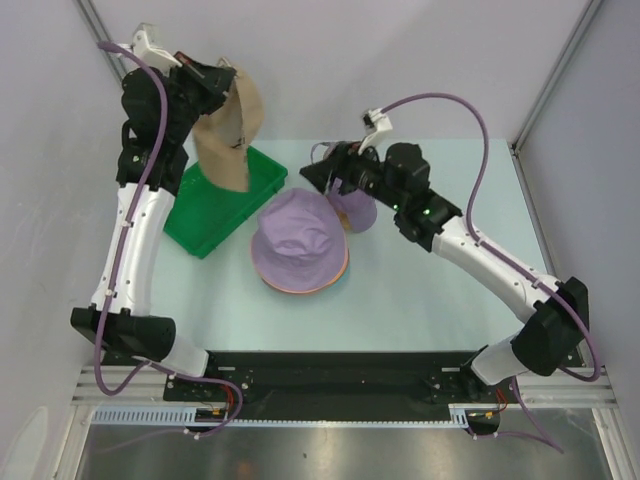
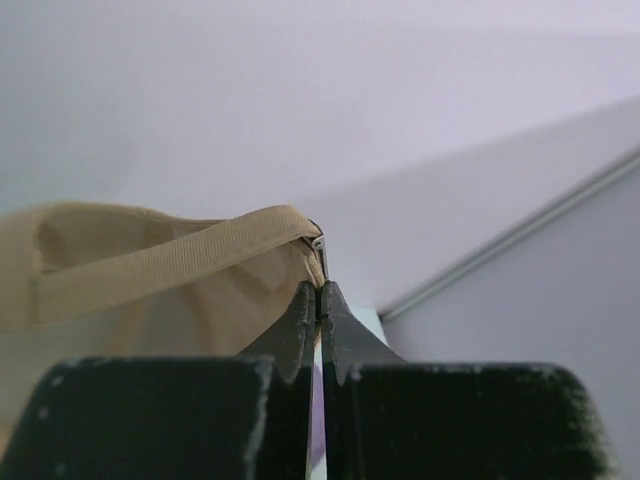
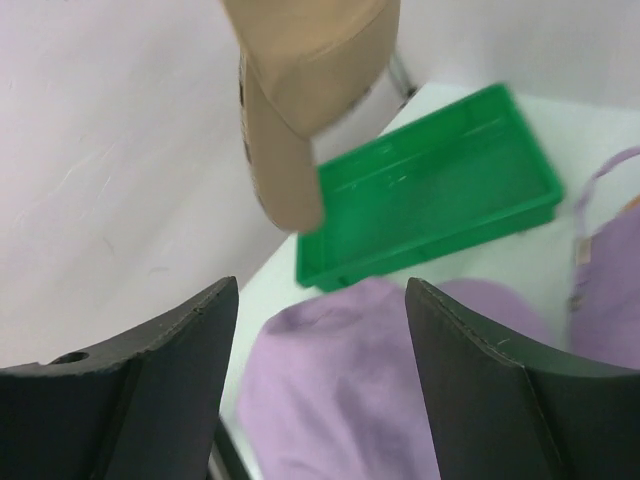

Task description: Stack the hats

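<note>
A tan baseball cap [image 1: 228, 130] hangs in the air over the green tray [image 1: 215, 215], with my left gripper [image 1: 222, 78] shut on its back strap. In the left wrist view the jaws [image 2: 318, 292] pinch the cap [image 2: 150, 265] by the strap's end. A lavender bucket hat [image 1: 298, 238] tops a stack at the table's middle, with orange and pink brims [image 1: 305, 287] showing under it. My right gripper [image 1: 320, 178] hovers open just behind that stack. The right wrist view shows its fingers apart above the lavender hat [image 3: 330, 390], holding nothing.
The green tray [image 3: 440, 200] lies at the back left by the wall. A second lavender cloth piece [image 1: 356, 211] sits under my right wrist and shows at the right edge [image 3: 612, 280] of its view. Walls close in on the left, back and right.
</note>
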You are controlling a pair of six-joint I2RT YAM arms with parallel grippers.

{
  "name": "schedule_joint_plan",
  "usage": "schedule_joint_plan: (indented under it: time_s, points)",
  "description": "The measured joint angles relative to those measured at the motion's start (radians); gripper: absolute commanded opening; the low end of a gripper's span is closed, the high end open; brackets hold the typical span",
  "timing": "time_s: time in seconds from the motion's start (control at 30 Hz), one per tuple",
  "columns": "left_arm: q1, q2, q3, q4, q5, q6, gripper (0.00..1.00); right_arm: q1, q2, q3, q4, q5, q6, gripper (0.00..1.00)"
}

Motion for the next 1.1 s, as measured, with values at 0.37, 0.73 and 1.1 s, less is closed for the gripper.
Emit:
schedule_joint_plan:
  time_s: [0.37,0.73,1.1]
  points:
    - [-0.129,-0.012,0.130,-0.008,0.000,-0.002,0.00,0.249,-0.100,-0.110,-0.003,0.204,-0.051,0.73]
    - [-0.254,-0.015,0.209,-0.027,-0.020,-0.009,0.00,0.513,-0.128,-0.101,0.066,0.728,-0.364,0.73]
    - [-0.298,-0.012,0.243,-0.063,-0.080,0.028,0.00,0.507,-0.129,-0.085,0.119,0.844,-0.475,0.74]
